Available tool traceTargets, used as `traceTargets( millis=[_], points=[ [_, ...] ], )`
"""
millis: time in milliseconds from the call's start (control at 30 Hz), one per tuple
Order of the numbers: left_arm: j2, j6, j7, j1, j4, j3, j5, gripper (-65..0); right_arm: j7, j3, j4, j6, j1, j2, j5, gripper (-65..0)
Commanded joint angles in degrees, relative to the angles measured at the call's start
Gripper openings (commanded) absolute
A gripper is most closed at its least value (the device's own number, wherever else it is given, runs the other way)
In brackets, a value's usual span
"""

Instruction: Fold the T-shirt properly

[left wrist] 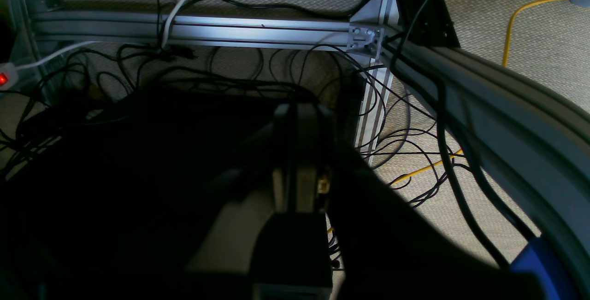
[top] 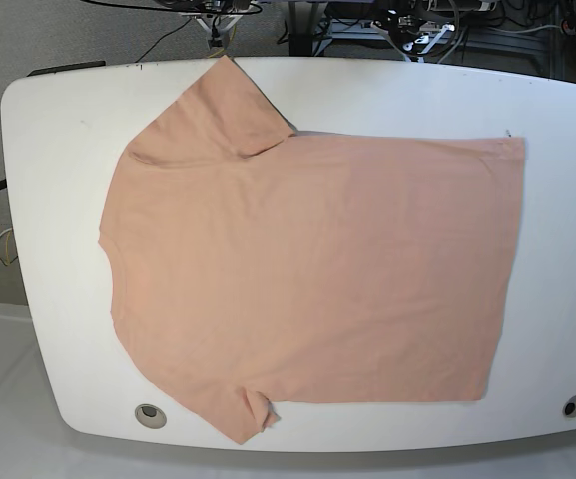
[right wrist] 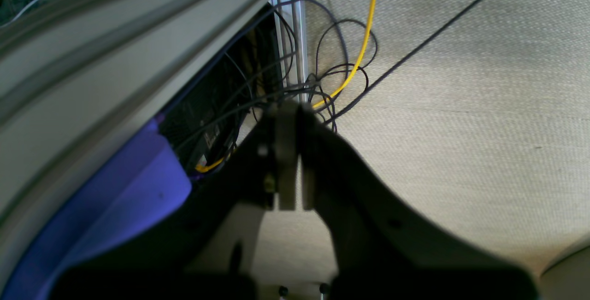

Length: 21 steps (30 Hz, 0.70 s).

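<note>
Left end effector (left wrist: 295,152) was closed, fingers pressed together, holding nothing. Its wrist view showed it parked low, off the desk: carpet floor, a tangle of black cables (left wrist: 258,83), an aluminium frame rail (left wrist: 258,30) across the far side, a yellow cable (left wrist: 511,28) at the right.

Right end effector (right wrist: 288,152) was likewise closed and empty. It pointed at carpet, with a yellow cable (right wrist: 364,37) and black cable loops just beyond the tips, and a grey frame beam (right wrist: 115,46) running along its left.

Both grippers showed at the top edge of the base view.

T-shirt (top: 312,269) lay spread flat on the white desk (top: 48,200), covering most of its width. Collar end sat at the left, hem edge at the right. One sleeve (top: 218,115) reached toward the far edge, the other (top: 243,409) sat at the near edge, its tip slightly curled. No fold visible in the cloth, only mild rumpling near the far sleeve.

Judgement: task looked unstarted, arms at rest pose, step in hand was the first approach.

Next move would call for both arms to come up over the desk, open, and pinch the cloth at two points along one long edge. Probably the far sleeve and the far hem corner, then carry that edge over toward the near side. Grasp would need to take the cloth only, since it lay flush against the desk.
</note>
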<state>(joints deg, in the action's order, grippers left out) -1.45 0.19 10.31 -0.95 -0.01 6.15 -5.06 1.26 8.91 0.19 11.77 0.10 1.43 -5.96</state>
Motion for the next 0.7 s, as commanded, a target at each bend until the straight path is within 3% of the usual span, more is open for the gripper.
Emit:
traceTargets(
  millis=[0, 667],
  points=[
    [-0.2, 0.4, -0.3, 0.4, 0.1, -0.3, 0.5, -63.6, -0.3, 0.1, 0.6, 0.7, -0.2, 0.3, 0.0, -64.3],
    [-0.1, 0.4, -0.1, 0.1, 0.1, -0.3, 0.3, -63.8, 0.3, 0.1, 0.3, 0.7, -0.2, 0.1, -0.1, -64.2]
  ],
)
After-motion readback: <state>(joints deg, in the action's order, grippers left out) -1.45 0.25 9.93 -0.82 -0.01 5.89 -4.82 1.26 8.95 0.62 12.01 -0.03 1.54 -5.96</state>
